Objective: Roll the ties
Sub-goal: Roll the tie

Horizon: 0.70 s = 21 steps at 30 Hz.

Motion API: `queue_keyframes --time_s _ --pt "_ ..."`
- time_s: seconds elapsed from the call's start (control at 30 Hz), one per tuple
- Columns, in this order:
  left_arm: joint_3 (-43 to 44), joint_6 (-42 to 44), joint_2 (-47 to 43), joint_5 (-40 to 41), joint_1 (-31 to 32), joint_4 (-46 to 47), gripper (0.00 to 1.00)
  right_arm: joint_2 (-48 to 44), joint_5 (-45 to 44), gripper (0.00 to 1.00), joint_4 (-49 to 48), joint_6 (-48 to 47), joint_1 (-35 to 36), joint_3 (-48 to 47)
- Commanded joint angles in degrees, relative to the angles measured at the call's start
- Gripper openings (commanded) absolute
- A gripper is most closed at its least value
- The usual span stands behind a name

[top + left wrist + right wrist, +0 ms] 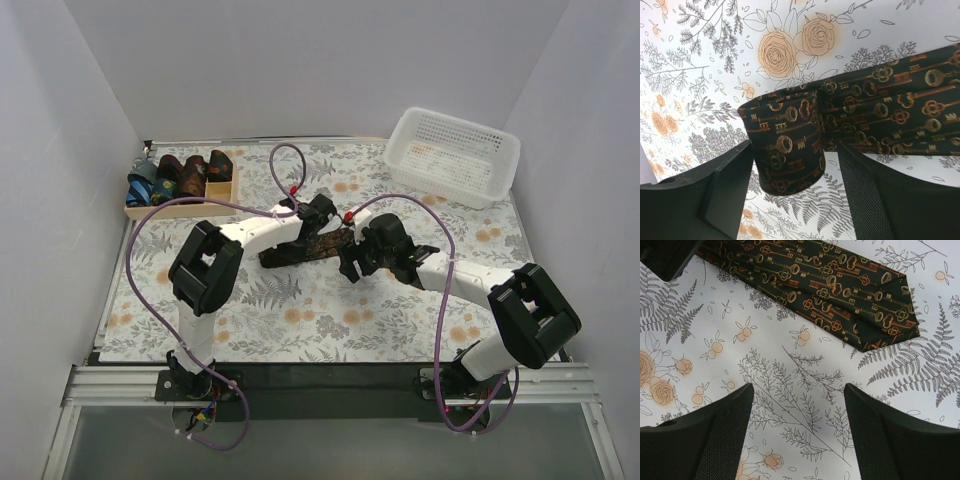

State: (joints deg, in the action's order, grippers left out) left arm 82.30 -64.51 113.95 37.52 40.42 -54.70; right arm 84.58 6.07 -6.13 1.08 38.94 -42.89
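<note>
A dark tie with a gold and orange key pattern [296, 251] lies across the middle of the floral mat. In the left wrist view its narrow end is wound into a short roll [785, 145], and the flat rest [890, 117] runs off to the right. My left gripper [794, 148] is open, with the roll between its fingers [725, 192]; it also shows in the top view [322, 222]. My right gripper [797, 390] is open and empty over bare mat, just short of the tie's wide pointed end [860, 305]. In the top view my right gripper [355, 258] is beside the tie.
A shallow wooden tray [182, 209] at the back left holds several rolled ties [190, 172]. A white mesh basket [455, 155] stands at the back right. White walls close in the table on three sides.
</note>
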Motion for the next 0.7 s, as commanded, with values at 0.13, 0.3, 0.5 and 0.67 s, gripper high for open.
queue_keyframes --time_s 0.13,0.3,0.5,0.67 --pt "5.15 -1.32 -0.92 1.33 1.41 -2.96 0.64 -2.57 -1.32 0.66 -2.92 0.15 -0.44 1.32" --pt "4.10 -0.70 -1.89 -2.44 1.50 0.55 0.64 -4.15 -2.46 0.66 -3.89 0.94 -0.53 2.72" --pt "2.78 -0.97 -0.75 -6.05 1.50 3.28 0.63 -6.17 -3.78 0.66 -4.94 2.08 -0.62 4.66" --pt "3.21 -0.53 -1.19 -8.51 2.11 5.74 0.63 -9.24 -7.63 0.66 -7.14 4.80 -1.15 8.17"
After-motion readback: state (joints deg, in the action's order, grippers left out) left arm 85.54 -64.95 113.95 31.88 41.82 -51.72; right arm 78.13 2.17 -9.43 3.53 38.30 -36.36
